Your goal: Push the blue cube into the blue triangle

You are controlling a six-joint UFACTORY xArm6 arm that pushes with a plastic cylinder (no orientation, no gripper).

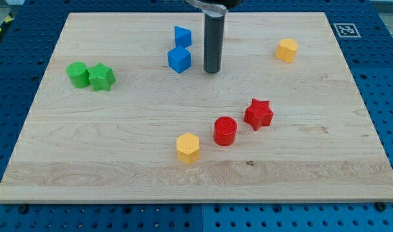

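Observation:
The blue cube (179, 59) sits near the view's top centre. The blue triangle (182, 36) lies just above it, nearly touching it. My tip (212, 71) rests on the board just to the right of the blue cube, a small gap apart from it.
A green cylinder (77, 73) and a green star (102, 77) sit together at the left. A yellow heart (287, 49) is at the top right. A red star (258, 114), a red cylinder (225, 131) and a yellow hexagon (188, 147) lie at lower centre. The wooden board (325, 180) lies on a blue pegboard.

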